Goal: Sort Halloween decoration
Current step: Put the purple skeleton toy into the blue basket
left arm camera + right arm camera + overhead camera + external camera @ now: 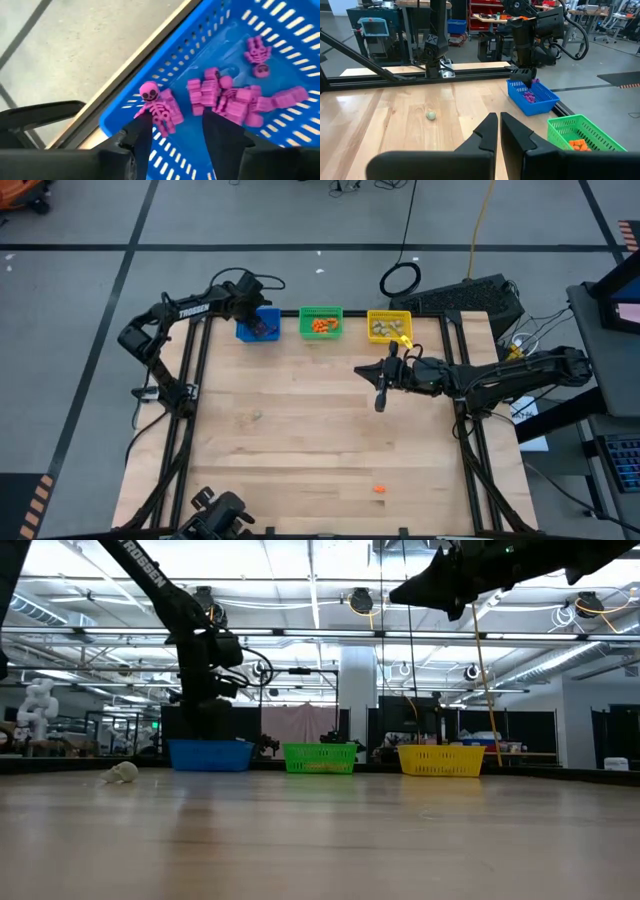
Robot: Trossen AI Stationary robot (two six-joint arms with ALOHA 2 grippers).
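Observation:
My left gripper (175, 122) stands open over the blue bin (258, 326), pointing steeply down into it. Several purple skeleton trinkets (235, 97) lie on the bin's floor. One purple skeleton (157, 106) lies just off one fingertip, with nothing between the fingers. My right gripper (498, 125) is shut and holds nothing; it hovers level above the table's right middle (366, 370). A pale trinket (256, 416) rests on the bare wood at left centre. An orange trinket (380, 489) lies near the front edge.
A green bin (321, 323) with orange trinkets and a yellow bin (388, 327) with pale ones stand in a row with the blue bin along the table's far edge. Black frame rails (190, 380) run along both sides. The wooden middle (310, 430) holds only the two loose trinkets.

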